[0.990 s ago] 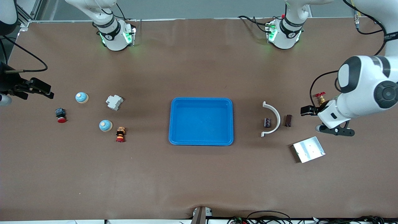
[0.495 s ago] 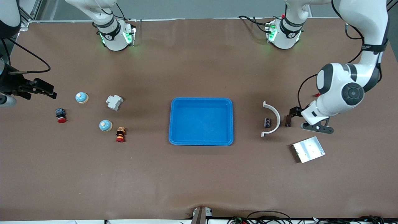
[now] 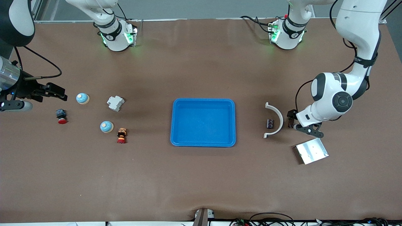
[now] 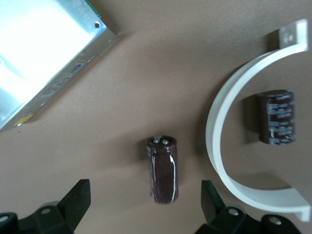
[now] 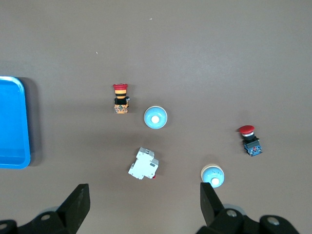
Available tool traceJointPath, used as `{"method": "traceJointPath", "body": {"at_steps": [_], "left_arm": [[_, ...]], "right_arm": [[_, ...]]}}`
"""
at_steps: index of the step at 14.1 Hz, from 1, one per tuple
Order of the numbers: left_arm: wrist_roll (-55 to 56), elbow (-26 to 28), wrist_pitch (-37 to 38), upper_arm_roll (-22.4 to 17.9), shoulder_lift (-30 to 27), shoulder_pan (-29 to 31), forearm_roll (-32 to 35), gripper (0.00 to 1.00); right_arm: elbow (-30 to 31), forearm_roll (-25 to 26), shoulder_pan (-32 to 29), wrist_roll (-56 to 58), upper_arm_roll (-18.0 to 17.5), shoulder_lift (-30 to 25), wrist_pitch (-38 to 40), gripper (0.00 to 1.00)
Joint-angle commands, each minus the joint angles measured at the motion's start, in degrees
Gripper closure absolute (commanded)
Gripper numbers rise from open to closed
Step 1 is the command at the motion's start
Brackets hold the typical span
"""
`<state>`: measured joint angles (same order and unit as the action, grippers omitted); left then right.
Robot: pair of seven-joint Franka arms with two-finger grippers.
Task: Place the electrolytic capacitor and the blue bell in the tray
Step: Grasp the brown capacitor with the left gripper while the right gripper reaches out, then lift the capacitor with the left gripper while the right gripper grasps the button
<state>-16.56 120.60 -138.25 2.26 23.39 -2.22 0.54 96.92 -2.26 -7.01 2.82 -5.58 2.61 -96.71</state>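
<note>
The blue tray [image 3: 203,103] lies mid-table. A dark brown electrolytic capacitor [image 4: 162,169] lies on its side on the mat, and my left gripper [image 3: 297,124] hangs low over it, open, fingers [image 4: 78,197] on either side and apart from it. A second capacitor [image 3: 269,123] lies inside a white curved piece [image 3: 276,121]. Two blue bells [image 3: 82,98] [image 3: 106,126] stand toward the right arm's end. My right gripper [image 3: 47,95] is open, high over the table edge beside the farther bell [image 5: 212,175].
A silver metal plate [image 3: 311,151] lies nearer the front camera than the left gripper. Around the bells are a white breaker [image 3: 115,103], a red push button [image 3: 61,116] and a red-orange button [image 3: 121,135].
My left arm swung in toward the tray's side and came down over the brown capacitor. My right gripper drifted a little toward the farther bell. Both stayed open.
</note>
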Motion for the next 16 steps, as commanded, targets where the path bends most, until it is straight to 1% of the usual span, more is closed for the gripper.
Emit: {"method": "traceJointPath", "body": {"at_steps": [1, 3, 7, 9, 10, 13, 14, 16], "left_arm": [[-0.6, 0.2, -1.4, 0.2, 1.4, 0.5, 0.8, 0.0], [-0.6, 0.0, -2.0, 0.2, 2.5, 0.8, 0.8, 0.0], [-0.3, 0.0, -2.3, 0.3, 2.6, 1.3, 0.8, 0.0], [0.0, 0.0, -2.3, 0.3, 2.6, 1.3, 0.7, 0.41], [0.2, 0.0, -2.3, 0.3, 2.6, 1.3, 0.2, 0.59], [2.0, -0.1, -2.4, 0.3, 2.7, 1.2, -0.1, 0.95], [3.0, 0.0, -2.5, 0.3, 2.7, 1.2, -0.2, 1.0], [3.0, -0.1, -2.5, 0.3, 3.0, 1.2, -0.2, 1.0]], "right_arm": [[2.6, -0.9, 0.1, -0.5, -0.1, -1.8, -1.5, 0.0], [5.2, -1.0, 0.6, -0.6, -0.1, -2.1, -3.9, 0.0], [12.3, -1.9, 2.0, -0.6, 0.0, -3.8, -10.9, 0.0], [15.1, -1.9, 2.1, -0.6, 0.0, -3.8, -13.9, 0.0], [17.2, -1.8, 2.1, -0.5, 0.0, -3.8, -16.4, 0.0], [22.7, -1.8, 2.4, -0.4, 0.0, -3.5, -23.0, 0.0], [24.6, -1.7, 3.0, -0.4, 0.0, -3.5, -25.8, 0.0], [28.1, -1.6, 3.1, -0.4, 0.0, -2.5, -30.9, 0.0]]}}
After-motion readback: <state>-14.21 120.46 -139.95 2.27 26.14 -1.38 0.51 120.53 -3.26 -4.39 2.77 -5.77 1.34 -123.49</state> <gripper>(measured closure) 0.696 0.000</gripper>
